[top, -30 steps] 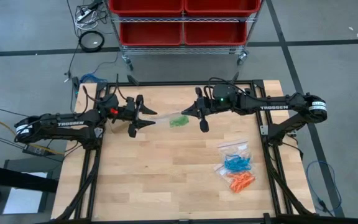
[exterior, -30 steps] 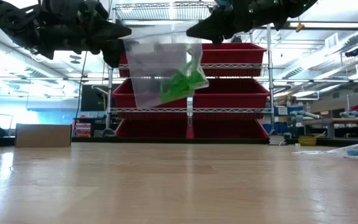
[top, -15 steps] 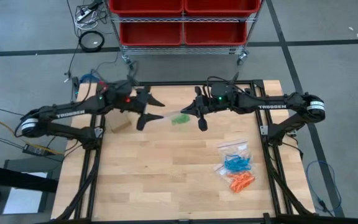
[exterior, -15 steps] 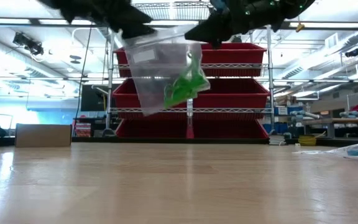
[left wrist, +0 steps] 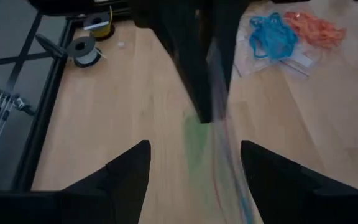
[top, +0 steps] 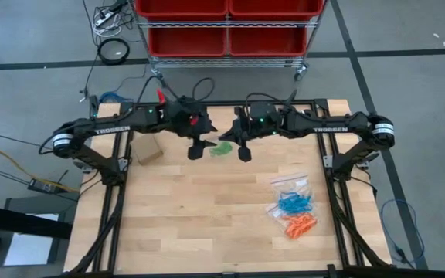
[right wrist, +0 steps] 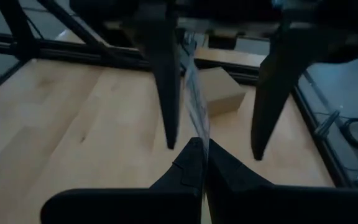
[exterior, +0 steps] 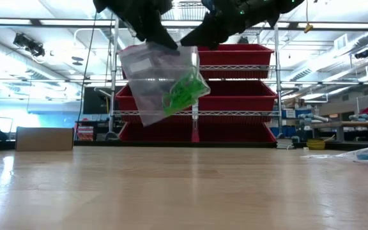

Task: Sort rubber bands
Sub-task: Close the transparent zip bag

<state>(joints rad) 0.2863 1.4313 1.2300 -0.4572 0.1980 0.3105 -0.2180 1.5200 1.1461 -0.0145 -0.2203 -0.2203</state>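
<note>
Green rubber bands hang in a clear bag held up over the table's far middle, pinched at its top edge by the right gripper, fingers pressed together. The left gripper, fingers spread wide, has swung in from the left and now straddles the bag. Blue rubber bands and orange rubber bands lie bagged near the right edge.

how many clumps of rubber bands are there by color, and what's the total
Green rubber bands, in the clear bag held up by the right gripper: 1
Blue rubber bands: 1
Orange rubber bands: 1
Total: 3
</note>
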